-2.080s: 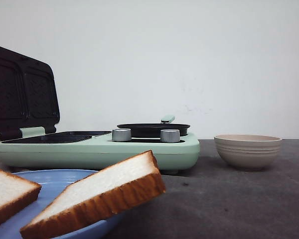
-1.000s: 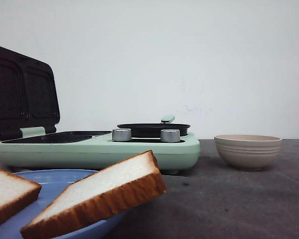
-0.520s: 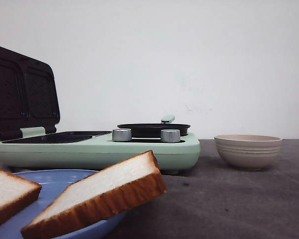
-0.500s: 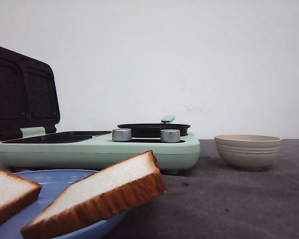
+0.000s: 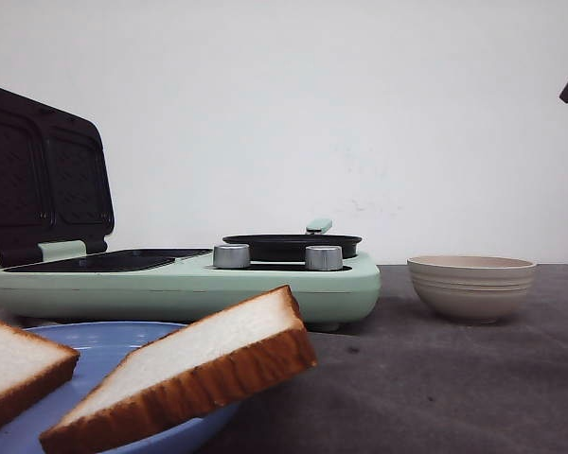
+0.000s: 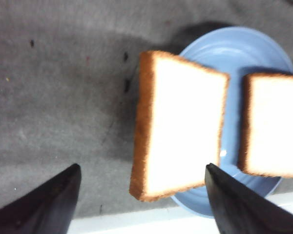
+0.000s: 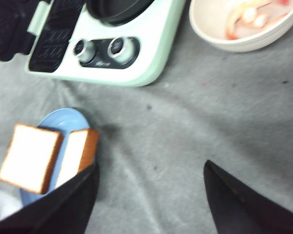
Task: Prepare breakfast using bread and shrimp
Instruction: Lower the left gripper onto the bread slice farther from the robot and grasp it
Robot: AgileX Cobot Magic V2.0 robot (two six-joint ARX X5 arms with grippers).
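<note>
Now, bread (image 6: 178, 126): two slices on our blue plate (image 6: 254, 41), near left of counter (image 5: 435, 378).
Left fingers (image 6: 141, 204): spread, empty above.
Right fingers (image 7: 151, 200): spread, empty.
Next: we'd pinch crust edges gently.

Two bread slices (image 5: 201, 364) (image 5: 9, 367), one plate (image 5: 104, 342), one bowl (image 5: 470, 286) (beige), two knobs (image 5: 231, 256) (image 5: 323, 258).
</note>
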